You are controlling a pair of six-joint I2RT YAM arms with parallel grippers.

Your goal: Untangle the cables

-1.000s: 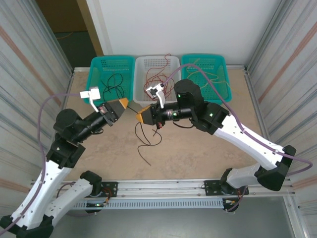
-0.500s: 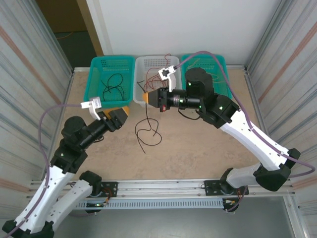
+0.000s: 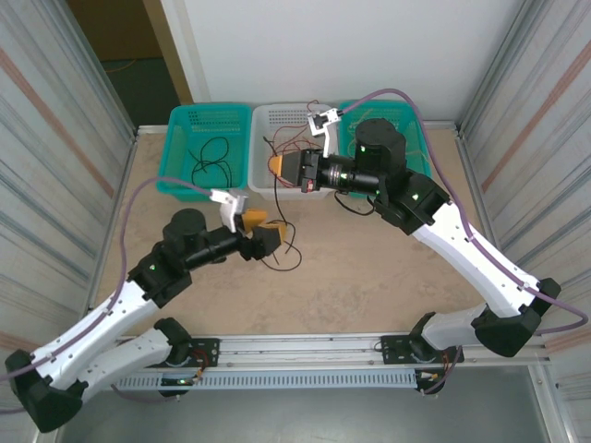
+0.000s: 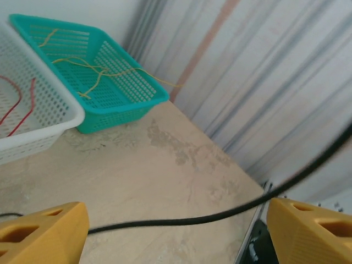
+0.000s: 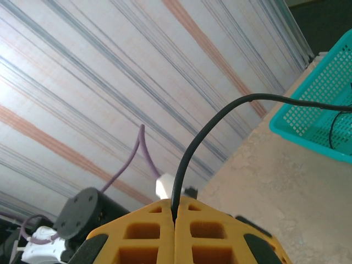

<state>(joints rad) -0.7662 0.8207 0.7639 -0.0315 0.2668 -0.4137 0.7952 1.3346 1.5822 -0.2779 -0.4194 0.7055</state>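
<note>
A black cable (image 5: pixel 190 148) is pinched in my right gripper (image 5: pixel 175 212), whose yellow fingers are shut on it. That gripper (image 3: pixel 275 166) hovers at the front edge of the white basket (image 3: pixel 261 175). From it the black cable (image 3: pixel 294 251) drops to loose loops on the table. My left gripper (image 3: pixel 259 229) is high over the table beside those loops and stands open. In the left wrist view the black cable (image 4: pixel 181 220) runs across the wide gap between its fingers (image 4: pixel 38 234), untouched by either. Red cables (image 4: pixel 16 104) lie in the white basket.
A teal basket (image 3: pixel 177 152) at the back left holds black cables. Another teal basket (image 3: pixel 420 138) at the back right holds yellow ones (image 4: pixel 93 69). Corrugated walls close in both sides. Bare table lies in front of and to the right of the loops.
My left gripper opened and swung from the left basket down toward the table's middle. My right gripper lifted the black cable back toward the white basket.
</note>
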